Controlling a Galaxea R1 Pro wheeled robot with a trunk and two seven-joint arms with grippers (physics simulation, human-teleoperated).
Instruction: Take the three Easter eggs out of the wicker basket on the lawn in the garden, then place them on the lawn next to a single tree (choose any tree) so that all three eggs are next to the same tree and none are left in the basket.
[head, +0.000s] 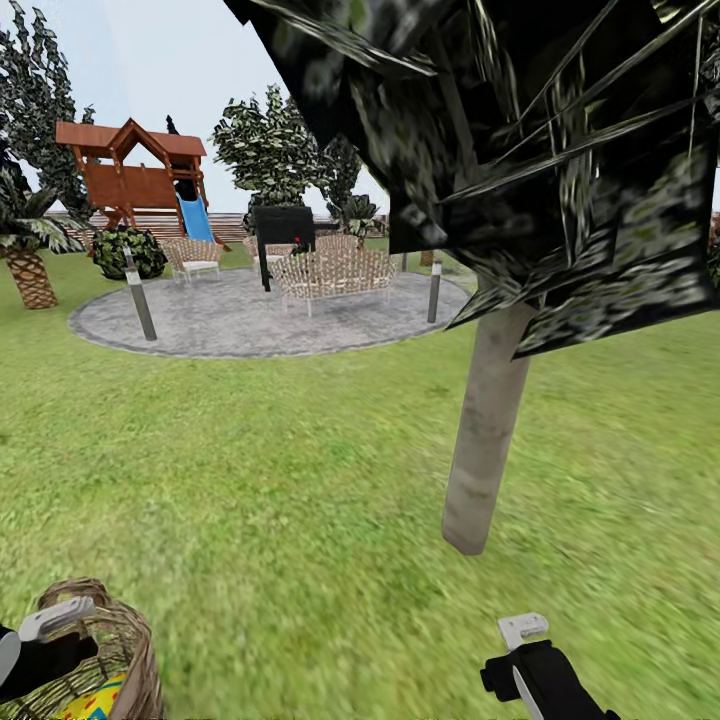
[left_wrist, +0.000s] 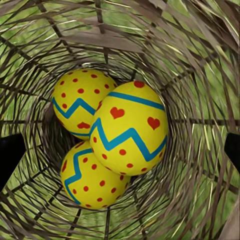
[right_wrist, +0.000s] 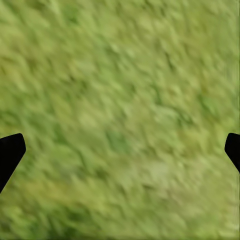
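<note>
From my head view, the lawn (head: 250, 450) spreads wide ahead, and the tree (head: 488, 440) stands on it just right of centre, its pale trunk close in front of me and its dark crown overhead. The wicker basket (head: 120, 650) sits at the near left corner with a patch of yellow egg showing inside, and my left gripper (head: 50, 625) hangs at its rim. My right gripper (head: 525, 650) hovers over bare grass near the foot of the trunk, to its right. Far off lie a round stone patio (head: 250, 315) with wicker chairs (head: 330, 272), a wooden playhouse (head: 135, 170) with a blue slide, and a short palm (head: 30, 265) at the far left.

Through my left wrist view I look straight down into the basket (left_wrist: 200, 60): all three Easter eggs (left_wrist: 129, 127) rest together at its bottom, touching one another. My left fingers (left_wrist: 9, 155) are spread wide, grasping nothing.

My right wrist view gives blurred grass (right_wrist: 120, 110); my right fingers (right_wrist: 10, 150) are likewise spread apart and empty.
</note>
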